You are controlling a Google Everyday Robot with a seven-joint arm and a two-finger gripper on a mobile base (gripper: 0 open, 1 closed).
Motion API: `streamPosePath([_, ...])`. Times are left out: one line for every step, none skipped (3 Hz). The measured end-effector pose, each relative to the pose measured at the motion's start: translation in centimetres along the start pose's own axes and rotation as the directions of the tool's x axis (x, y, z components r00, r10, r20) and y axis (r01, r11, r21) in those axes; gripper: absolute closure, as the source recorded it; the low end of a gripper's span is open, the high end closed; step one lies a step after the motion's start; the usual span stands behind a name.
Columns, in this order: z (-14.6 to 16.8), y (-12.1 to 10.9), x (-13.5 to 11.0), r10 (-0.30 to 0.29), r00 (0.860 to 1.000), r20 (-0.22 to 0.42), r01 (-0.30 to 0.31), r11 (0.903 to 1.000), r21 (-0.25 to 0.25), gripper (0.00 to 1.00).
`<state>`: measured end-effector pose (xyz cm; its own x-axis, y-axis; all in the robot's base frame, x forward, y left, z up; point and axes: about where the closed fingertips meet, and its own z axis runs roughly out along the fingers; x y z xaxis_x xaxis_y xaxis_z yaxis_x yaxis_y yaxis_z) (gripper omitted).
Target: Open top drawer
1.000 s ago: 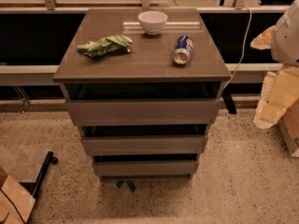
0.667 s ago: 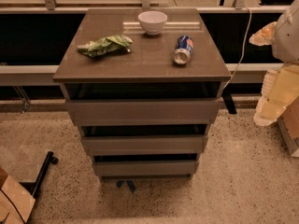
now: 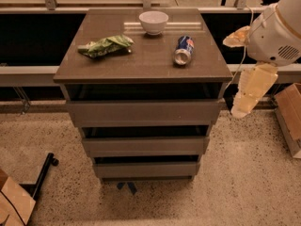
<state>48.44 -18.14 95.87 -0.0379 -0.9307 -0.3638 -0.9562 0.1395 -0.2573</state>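
Note:
The top drawer (image 3: 143, 112) is the uppermost of three grey-brown, handle-less fronts in a small cabinet at the centre of the camera view. A dark gap shows between its front panel and the cabinet top (image 3: 141, 65). My arm (image 3: 277, 27) comes in from the upper right. My gripper (image 3: 247, 100) hangs just right of the cabinet, higher than the top drawer's right end and apart from it.
On the cabinet top lie a white bowl (image 3: 154, 21), a green chip bag (image 3: 106, 46) and a blue soda can (image 3: 183, 50) on its side. A cardboard box (image 3: 291, 117) stands on the floor at right. A black stand leg (image 3: 42, 173) and another box (image 3: 14, 204) are at lower left.
My arm and gripper have moved left, closer to the cabinet's right side. The drawers and the things on top have not moved.

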Motion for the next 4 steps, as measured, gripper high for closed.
streamPosePath([0.1,0.0,0.0,0.0,1.0,0.001,0.0,1.0,-0.002,0.0])
streamPosePath([1.3,0.5,-0.5,-0.046,0.999,-0.02,0.046,0.9989,0.006,0.0])
streamPosePath([3.5,1.9,-0.8,-0.087,0.996,0.024,0.088,0.9958,-0.024,0.0])
streamPosePath([10.7,2.7,0.8,-0.076,0.992,0.098,0.084,0.9938,-0.074,0.0])
